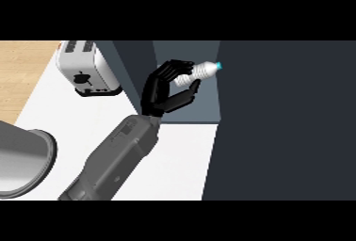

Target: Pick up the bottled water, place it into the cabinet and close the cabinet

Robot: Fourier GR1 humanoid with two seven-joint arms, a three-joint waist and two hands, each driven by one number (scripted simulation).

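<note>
Here, my left hand (165, 92) grips the bottled water (198, 72), tilted with cap far-right, at the open cabinet (188, 61); a toaster (87, 68) stands left on the bench (104, 113).

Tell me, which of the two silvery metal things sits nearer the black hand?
The boxy silver toaster with top slots, just left of the left hand. The round steel pot sits at the lower left edge, farther away.

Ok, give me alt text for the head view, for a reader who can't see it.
A robot hand holds a bottled water tilted, blue cap toward the open dark cabinet. A white toaster stands on the white counter to the left, and a metal pot shows at the left edge.
</note>
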